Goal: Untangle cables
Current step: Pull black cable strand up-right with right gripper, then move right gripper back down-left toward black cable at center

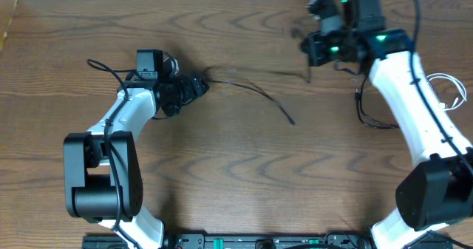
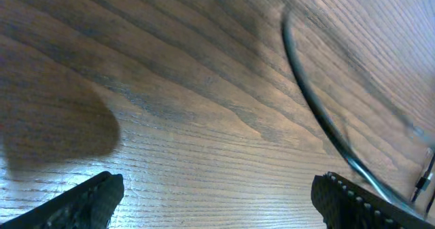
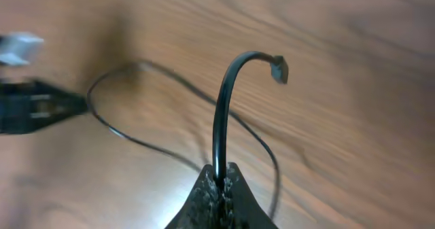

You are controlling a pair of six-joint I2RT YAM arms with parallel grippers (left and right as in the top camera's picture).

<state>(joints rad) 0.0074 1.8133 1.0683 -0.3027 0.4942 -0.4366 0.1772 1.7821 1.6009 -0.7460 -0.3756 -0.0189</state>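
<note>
My right gripper [image 3: 219,178] is shut on a black cable [image 3: 221,113], which arches up from the jaws to a small plug [image 3: 279,70]. In the overhead view this gripper [image 1: 309,57] is raised at the far right of the table. Below it a thinner black cable [image 3: 136,141] loops on the wood, with my left gripper at the left edge. My left gripper [image 2: 217,202] is open and empty over bare wood. A black cable [image 2: 319,113] curves past its right finger. Overhead, that cable [image 1: 259,94] runs right from the left gripper [image 1: 198,86].
A white cable [image 1: 452,80] lies by the right arm near the table's right edge. A black cord [image 1: 366,117] loops on the wood beside the right arm. The thick cord [image 1: 103,66] of the left arm arcs behind it. The arm bases stand at the front edge.
</note>
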